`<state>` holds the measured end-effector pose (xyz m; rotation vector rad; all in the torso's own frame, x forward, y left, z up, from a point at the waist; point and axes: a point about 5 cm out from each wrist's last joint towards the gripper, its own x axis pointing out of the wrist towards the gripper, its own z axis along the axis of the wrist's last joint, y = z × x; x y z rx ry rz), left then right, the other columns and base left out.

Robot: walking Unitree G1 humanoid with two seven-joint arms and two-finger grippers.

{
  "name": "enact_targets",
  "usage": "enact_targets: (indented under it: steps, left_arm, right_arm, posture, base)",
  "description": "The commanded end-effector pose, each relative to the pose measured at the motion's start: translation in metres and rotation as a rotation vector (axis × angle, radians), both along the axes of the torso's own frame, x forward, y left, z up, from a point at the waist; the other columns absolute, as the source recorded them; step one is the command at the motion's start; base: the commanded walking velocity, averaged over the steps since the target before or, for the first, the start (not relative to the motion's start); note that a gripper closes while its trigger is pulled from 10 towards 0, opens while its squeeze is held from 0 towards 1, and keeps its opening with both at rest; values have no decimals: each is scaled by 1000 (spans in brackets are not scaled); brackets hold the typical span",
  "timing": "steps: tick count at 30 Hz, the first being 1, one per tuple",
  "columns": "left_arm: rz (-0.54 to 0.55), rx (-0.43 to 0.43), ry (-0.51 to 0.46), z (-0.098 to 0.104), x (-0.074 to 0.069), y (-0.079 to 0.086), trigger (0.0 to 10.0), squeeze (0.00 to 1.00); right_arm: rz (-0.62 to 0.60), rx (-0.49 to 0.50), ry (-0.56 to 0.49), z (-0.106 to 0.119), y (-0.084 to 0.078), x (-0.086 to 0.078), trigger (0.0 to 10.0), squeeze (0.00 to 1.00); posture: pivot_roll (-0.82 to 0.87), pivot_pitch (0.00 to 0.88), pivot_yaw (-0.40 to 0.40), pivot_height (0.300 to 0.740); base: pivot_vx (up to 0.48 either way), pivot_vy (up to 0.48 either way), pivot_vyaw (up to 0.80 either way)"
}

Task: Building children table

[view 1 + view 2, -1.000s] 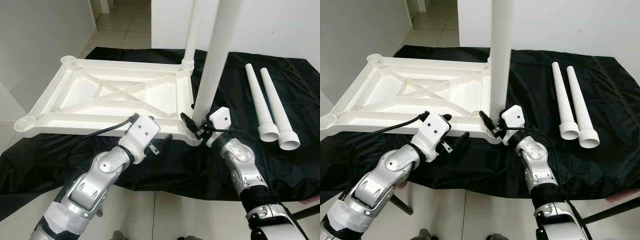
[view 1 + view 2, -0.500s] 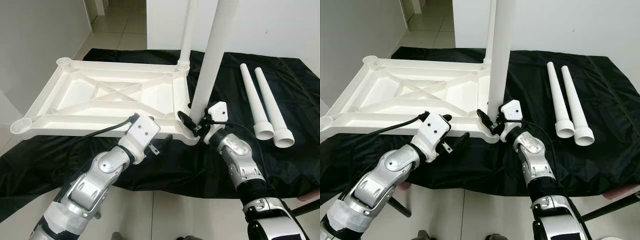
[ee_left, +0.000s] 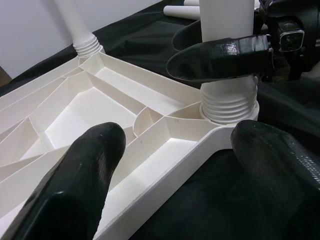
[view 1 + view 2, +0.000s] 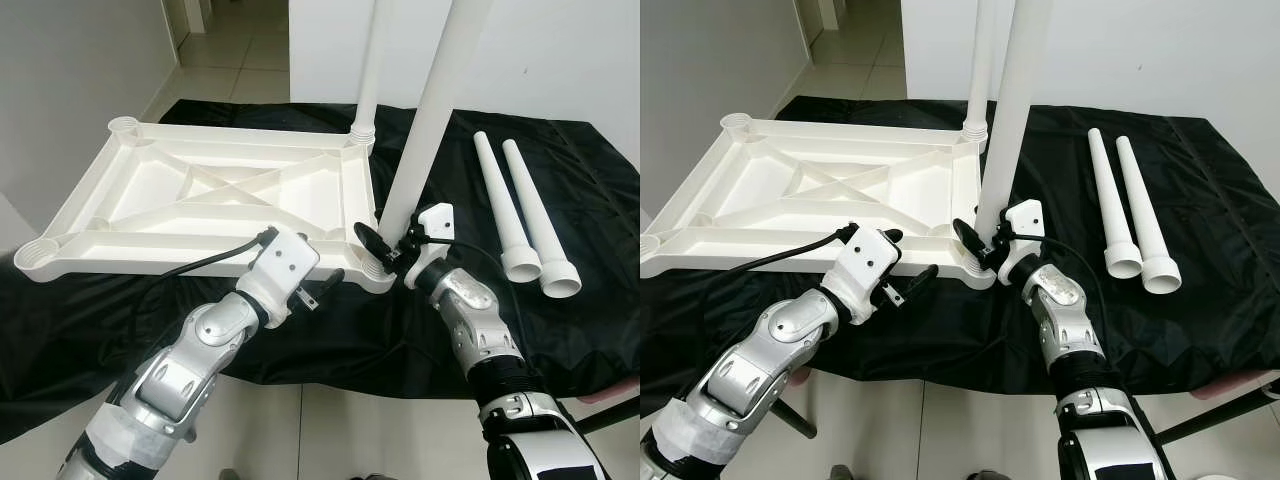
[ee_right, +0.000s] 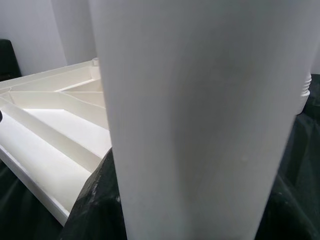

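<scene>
The white table top lies upside down on a black cloth. One white leg stands in its far right corner socket. A second leg stands in the near right corner socket, leaning slightly. My right gripper is shut on this leg just above its ribbed base. My left gripper is open at the table top's front rim, left of that corner, with the rim between its fingers. Two loose legs lie side by side on the cloth to the right.
Open sockets sit at the table top's two left corners. The black cloth hangs over the front edge above a tiled floor. White walls stand behind and to the left.
The camera has shifted a little. My right gripper stays on the near leg, with its forearm drawn slightly left. The left gripper holds its place at the rim.
</scene>
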<state>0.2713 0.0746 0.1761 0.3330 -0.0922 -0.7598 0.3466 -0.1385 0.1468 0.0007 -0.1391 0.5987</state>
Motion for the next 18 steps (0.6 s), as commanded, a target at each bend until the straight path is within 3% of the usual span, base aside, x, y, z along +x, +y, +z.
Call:
enact_targets:
  steps: [1, 9, 11, 12, 13, 16, 18]
  left_arm:
    - [-132, 30, 26, 0, -7, -7, 10000, 0]
    - [-132, 33, 27, -1, -7, -8, 10000, 0]
    - [-134, 33, 26, -1, -8, -9, 10000, 0]
    - [-134, 33, 26, -1, -8, -9, 10000, 0]
    - [-137, 34, 28, -2, -9, -10, 10000, 0]
    - [-139, 35, 29, -2, -9, -11, 10000, 0]
    - [-139, 35, 29, -2, -9, -11, 10000, 0]
  right_arm:
    - [-43, 34, 176, -36, -4, -8, 10000, 0]
    - [-100, 48, 127, -29, 1, -10, 10000, 0]
    - [-231, 111, 98, -22, 9, -11, 10000, 0]
    - [-231, 111, 98, -22, 9, -11, 10000, 0]
    - [-352, 140, 111, -20, 18, -13, 10000, 0]
    - [-448, 150, 129, -20, 26, -15, 10000, 0]
    - [-448, 150, 129, -20, 26, -15, 10000, 0]
  posture:
    - [-9, 77, 13, 740]
    - [-7, 83, 8, 740]
    - [-10, 92, 4, 740]
    - [-10, 92, 4, 740]
    - [-11, 93, 4, 740]
    - [-11, 97, 2, 740]
    - [-11, 97, 2, 740]
  base:
    - [0, 0, 0]
    - [0, 0, 0]
    - [0, 0, 0]
    - [0, 0, 0]
    - [0, 0, 0]
    - [0, 0, 0]
    - [0, 0, 0]
